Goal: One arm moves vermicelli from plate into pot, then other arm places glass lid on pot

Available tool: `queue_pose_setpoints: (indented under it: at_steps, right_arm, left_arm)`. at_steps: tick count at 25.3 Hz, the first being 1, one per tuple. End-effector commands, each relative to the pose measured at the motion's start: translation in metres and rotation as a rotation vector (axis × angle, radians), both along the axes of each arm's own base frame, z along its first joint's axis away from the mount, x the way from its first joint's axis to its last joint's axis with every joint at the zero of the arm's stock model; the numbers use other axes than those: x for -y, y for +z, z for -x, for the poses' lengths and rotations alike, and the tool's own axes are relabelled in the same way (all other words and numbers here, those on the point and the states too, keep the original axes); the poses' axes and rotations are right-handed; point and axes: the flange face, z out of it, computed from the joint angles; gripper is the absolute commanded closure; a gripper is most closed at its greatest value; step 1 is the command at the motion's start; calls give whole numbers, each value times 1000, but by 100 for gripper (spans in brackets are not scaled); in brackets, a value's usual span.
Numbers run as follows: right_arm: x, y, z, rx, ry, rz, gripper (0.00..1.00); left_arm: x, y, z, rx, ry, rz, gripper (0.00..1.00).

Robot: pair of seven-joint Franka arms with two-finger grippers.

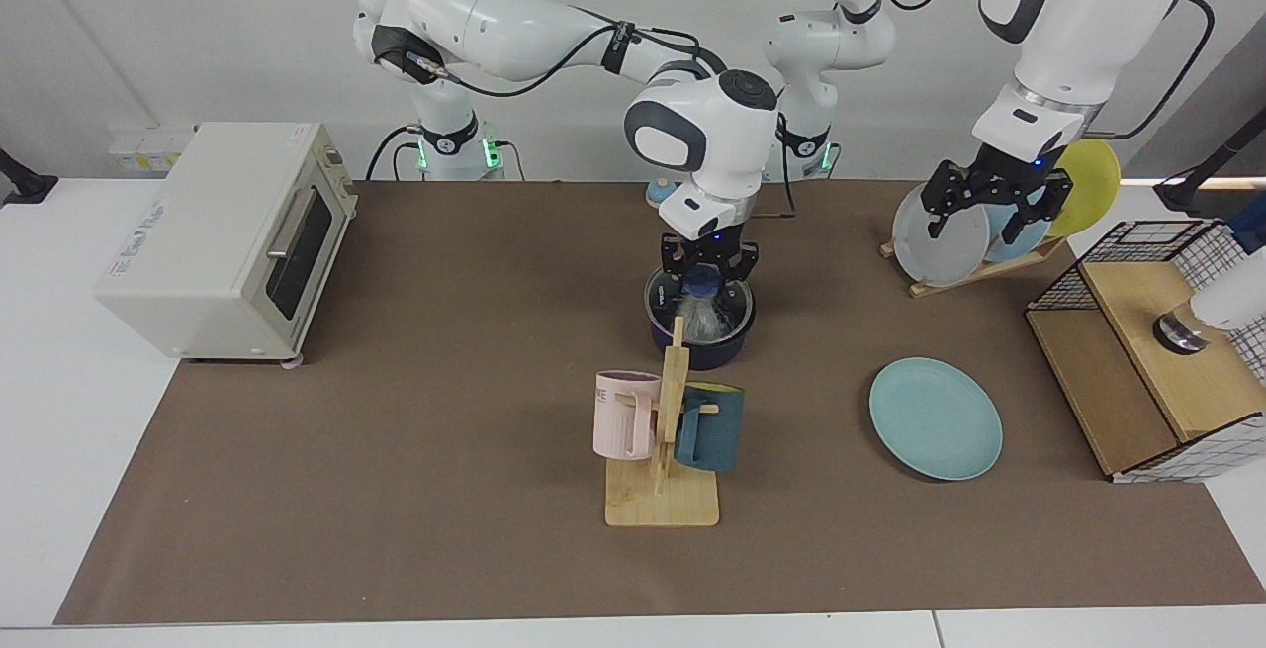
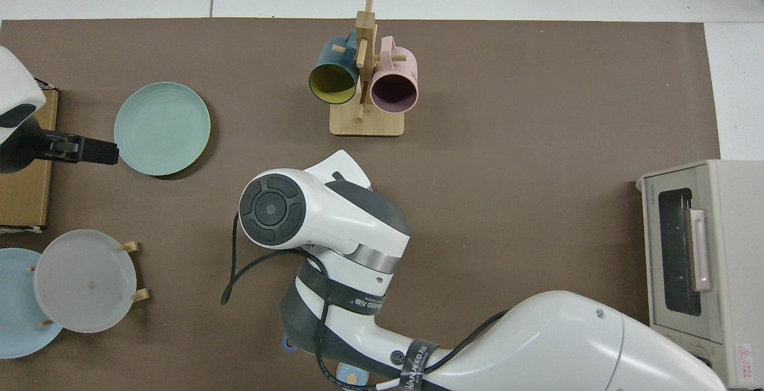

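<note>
Jaws of the right gripper (image 1: pixel 708 268), at frame centre in the facing view, straddle the blue knob of the glass lid (image 1: pixel 700 300), which already sits on the black pot (image 1: pixel 700 343); whether they pinch it or have let go cannot be told. Vermicelli (image 1: pixel 704 320) shows pale through the glass. Lower right, the teal plate (image 1: pixel 936 417) lies bare. Upper right, the left gripper (image 1: pixel 995 201) waits spread open before the plate rack. Only release and retreat seem left.
</note>
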Motion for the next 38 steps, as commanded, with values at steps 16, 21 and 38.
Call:
queue_pose_setpoints:
  at_steps: [16,21,38]
  right_arm:
    - [-11,-2,11,-1,2,-26,100]
    - [-13,-1,8,-3,0,-35,100]
    - [-3,-3,0,0,0,-19,100]
  left_arm:
    - [-1,6,4,-8,6,2,0]
    - [-1,6,4,-8,6,4,0]
    - [-1,6,4,-8,6,2,0]
